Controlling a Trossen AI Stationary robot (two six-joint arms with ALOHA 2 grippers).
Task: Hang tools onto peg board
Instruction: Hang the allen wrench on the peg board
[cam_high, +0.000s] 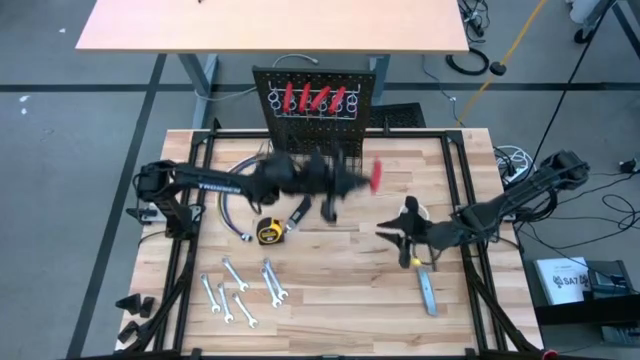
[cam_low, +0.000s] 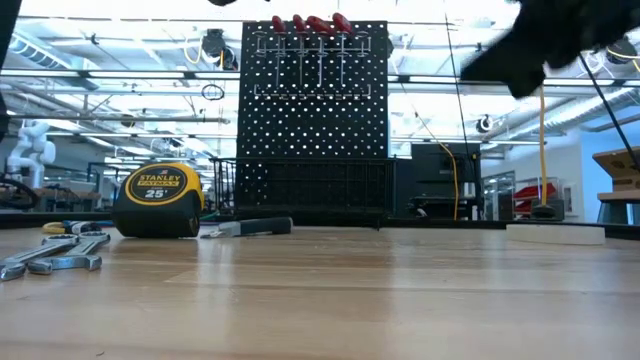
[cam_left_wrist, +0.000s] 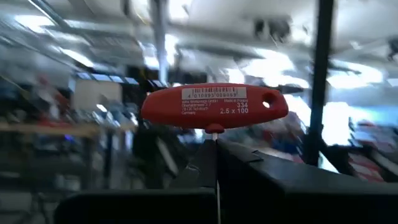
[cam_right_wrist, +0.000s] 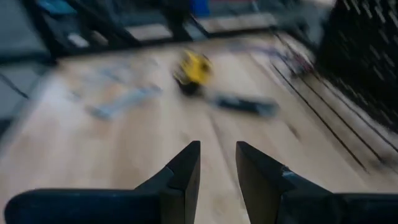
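Note:
A red T-handle tool (cam_left_wrist: 214, 109) with a white barcode label is in my left gripper (cam_left_wrist: 216, 142), which is shut on it. In the high view this gripper (cam_high: 362, 180) hovers above the table's middle, just in front of the peg board (cam_high: 320, 100). The black perforated peg board stands upright at the far edge, with several red-handled tools (cam_high: 312, 99) hanging near its top. My right gripper (cam_right_wrist: 217, 158) is open with nothing between its fingers and moves over the table's right part (cam_high: 388, 232). My left gripper pinches the tool's thin metal shaft (cam_left_wrist: 216, 133) between its two fingers, right under the red handle. The fingers come from the table's left, slanting a little upward, and lie across the shaft. The handle sits crosswise beyond the fingertips, clear of the table.
On the table lie a yellow tape measure (cam_high: 268, 232), a black-handled knife (cam_high: 298, 212), several silver wrenches (cam_high: 240, 290) at the near left and a grey bar (cam_high: 428, 293) at the near right. Coloured wires (cam_high: 228, 205) lie at the left.

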